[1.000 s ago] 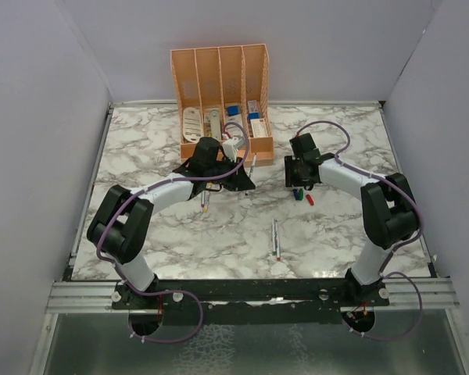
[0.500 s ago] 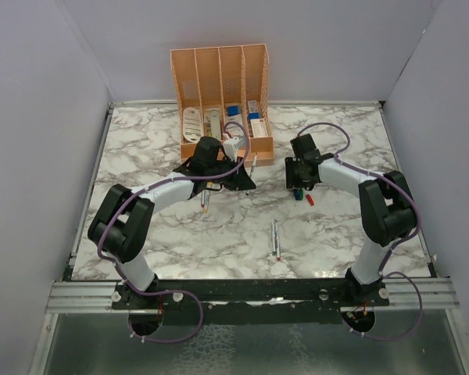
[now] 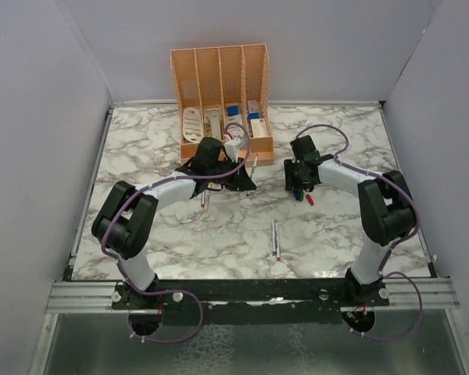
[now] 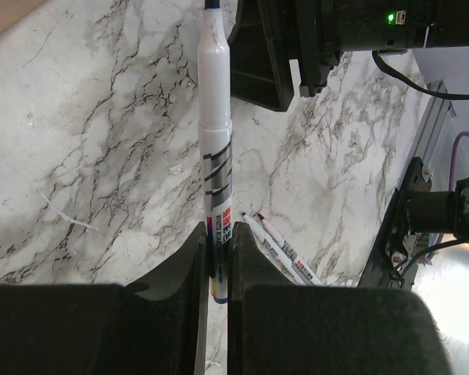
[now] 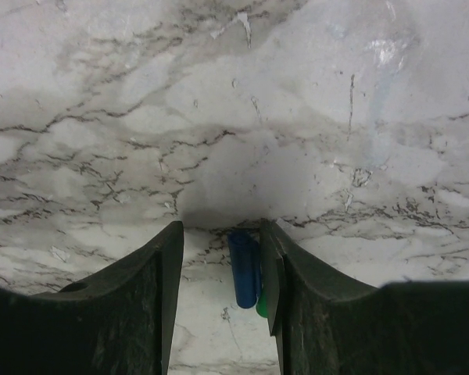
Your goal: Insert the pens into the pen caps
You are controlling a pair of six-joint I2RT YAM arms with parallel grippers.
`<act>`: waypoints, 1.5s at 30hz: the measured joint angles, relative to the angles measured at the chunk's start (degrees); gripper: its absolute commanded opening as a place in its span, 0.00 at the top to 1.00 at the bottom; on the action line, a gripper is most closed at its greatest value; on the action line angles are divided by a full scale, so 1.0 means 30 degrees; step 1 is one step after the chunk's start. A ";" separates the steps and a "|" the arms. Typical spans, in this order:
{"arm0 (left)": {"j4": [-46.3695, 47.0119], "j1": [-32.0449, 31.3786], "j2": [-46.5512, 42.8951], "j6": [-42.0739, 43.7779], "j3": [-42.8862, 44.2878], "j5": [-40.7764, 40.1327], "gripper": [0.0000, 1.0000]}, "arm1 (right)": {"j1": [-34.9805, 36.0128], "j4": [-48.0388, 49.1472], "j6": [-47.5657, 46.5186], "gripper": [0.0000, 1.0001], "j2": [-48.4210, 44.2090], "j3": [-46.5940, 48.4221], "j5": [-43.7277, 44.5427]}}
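- The left gripper is clamped on the barrel of a white marker pen. Its jaws pinch the printed end, and the rest of the pen sticks straight out ahead of the fingers, above the marble table.
- In the left wrist view the pen's long axis runs from 6 to 12 o'clock. Its dark tip, which looks blue, aims at the black body of the right arm.
- The right gripper hangs low over the table with its jaws apart and nothing gripped.
- The dark blue cap lies on the marble inside that gap, nearer the 3 o'clock finger. Its long axis also runs 6 to 12, in line with the fingers rather than across them.
- The green cap sits just beside it at about 4 o'clock, half hidden behind that finger.
- From above, the red cap lies loose at about 5 o'clock of the right gripper.
- My guess is that the right arm, clearly the nearer one, closes on the blue cap. The green neighbour could get pinched along with it.
- The left gripper waits at about 9 o'clock of the right one, near but apart.
- Two loose pens lie on the table at about 4 o'clock of the left gripper.
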 measured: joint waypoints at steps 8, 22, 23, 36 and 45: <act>0.0022 0.0000 0.0044 0.0007 0.0036 0.0000 1.00 | 0.0000 0.0488 0.0007 0.58 -0.0168 -0.0539 -0.0393; 0.0007 0.0000 0.0204 0.0022 0.0350 0.0015 1.00 | 0.0000 0.0459 0.0459 0.60 -0.0984 -0.1530 -0.0372; 0.0007 0.0000 0.0204 0.0022 0.0350 0.0022 1.00 | 0.0000 0.0372 0.0474 0.60 -0.1027 -0.1559 -0.0372; 0.0007 0.0000 0.0204 0.0022 0.0350 0.0022 1.00 | 0.0000 -0.0678 0.0794 0.73 -0.1231 -0.1603 0.0226; 0.0007 0.0000 0.0204 0.0022 0.0350 0.0022 1.00 | 0.0022 -0.1435 0.0801 0.78 -0.0809 -0.1049 0.0634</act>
